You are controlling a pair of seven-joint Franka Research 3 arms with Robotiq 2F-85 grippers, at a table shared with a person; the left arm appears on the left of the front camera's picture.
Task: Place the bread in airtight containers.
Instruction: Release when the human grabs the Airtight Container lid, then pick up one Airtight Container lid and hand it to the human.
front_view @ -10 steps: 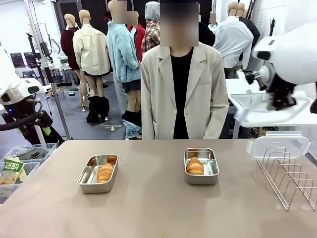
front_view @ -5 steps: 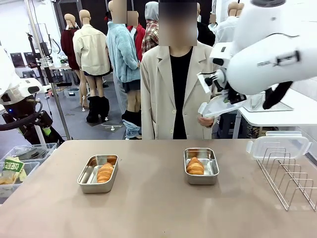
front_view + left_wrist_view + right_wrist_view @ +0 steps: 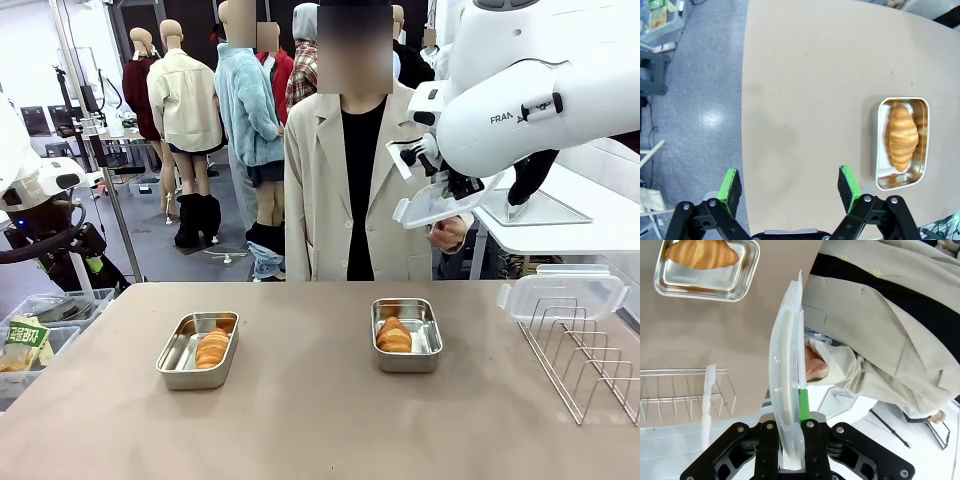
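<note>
High over the worktop's (image 3: 300,420) far side, the right jaws pinch a clear lid (image 3: 432,203). Best to level it, square it over the right pan (image 3: 406,364), then press down. Left jaws gape empty.

Robotics lab: Franka arm (image 3: 540,100), test table (image 3: 300,430), equip. stands (image 3: 118,215) behind.

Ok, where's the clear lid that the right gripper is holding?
In the front view the clear lid is up in the air right of centre, clamped in the right gripper, just above the person's hand and beyond the right-hand steel pan.
</note>
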